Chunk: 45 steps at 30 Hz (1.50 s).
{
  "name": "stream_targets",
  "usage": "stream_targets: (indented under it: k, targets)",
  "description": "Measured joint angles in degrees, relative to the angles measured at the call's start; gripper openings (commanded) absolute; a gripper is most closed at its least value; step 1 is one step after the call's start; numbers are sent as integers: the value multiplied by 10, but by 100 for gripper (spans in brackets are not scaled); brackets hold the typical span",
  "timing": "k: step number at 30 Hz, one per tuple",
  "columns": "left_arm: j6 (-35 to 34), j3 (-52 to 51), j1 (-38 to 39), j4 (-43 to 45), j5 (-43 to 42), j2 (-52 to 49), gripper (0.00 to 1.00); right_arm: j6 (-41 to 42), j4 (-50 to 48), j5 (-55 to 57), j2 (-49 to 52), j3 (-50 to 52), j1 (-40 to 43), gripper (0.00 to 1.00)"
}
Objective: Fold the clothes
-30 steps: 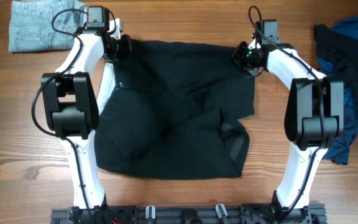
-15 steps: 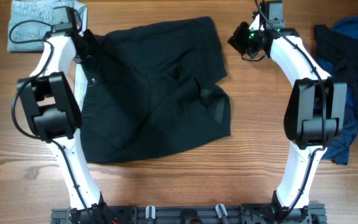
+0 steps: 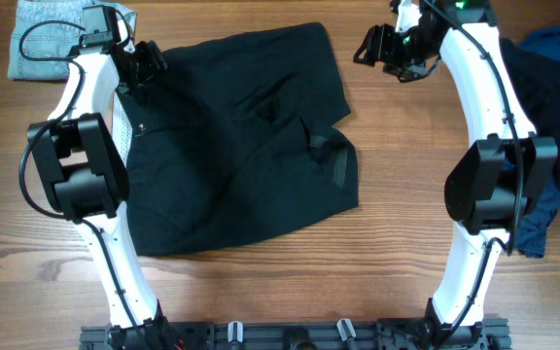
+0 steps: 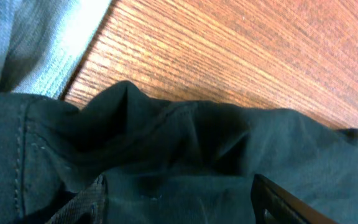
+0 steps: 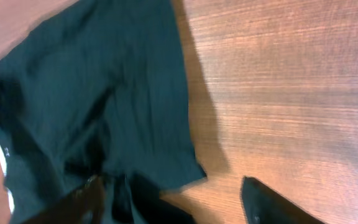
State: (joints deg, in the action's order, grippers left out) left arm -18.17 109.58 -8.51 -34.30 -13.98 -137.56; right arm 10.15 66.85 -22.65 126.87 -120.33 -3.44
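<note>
Overhead: shorts (image 3: 241, 146) lie rumpled on the table (image 3: 406, 243); the right gripper (image 3: 372, 47) hangs spread, apart from them.
Left wrist: the left gripper (image 4: 179, 199) straddles a bunched hem, not clamped; it could slip.
Right wrist: nothing held, so we risk a skewed, one-sided pull.

Bare table (image 3: 406, 253) right of black shorts (image 3: 231, 136); jeans (image 3: 56, 39) far-left, blue pile (image 3: 552, 49) far-right

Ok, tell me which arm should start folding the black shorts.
Left. The left jaws sit on the black shorts' far corner; the right jaws stand open over the table, off the cloth.
</note>
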Motion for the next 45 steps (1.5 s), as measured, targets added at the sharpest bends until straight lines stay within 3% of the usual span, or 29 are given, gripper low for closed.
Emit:
stream_targets:
  k: [1,5,8,14,16,22,29,45]
  targets:
    - [1,0,0,-2,0,1,80,-17,40,-4,-3,-2,0,77]
    - [3,0,6,-13,4,6,100,-80,185,-40,-11,-3,-2,77]
    - [5,0,12,-16,5,13,100,-107,247,-58,-11,0,-11,77]
    - [5,0,25,-17,6,19,100,-147,251,-78,-13,34,-69,77]
    - [5,0,30,-18,6,19,100,-163,251,-69,-13,49,-96,71]
    - [5,0,33,-19,6,19,100,-177,159,24,-16,123,-164,70]
    - [5,-1,33,-30,6,19,100,-165,29,61,-16,230,-167,71]
    - [5,-1,33,-31,6,19,100,-225,-20,-22,-17,292,-167,72]
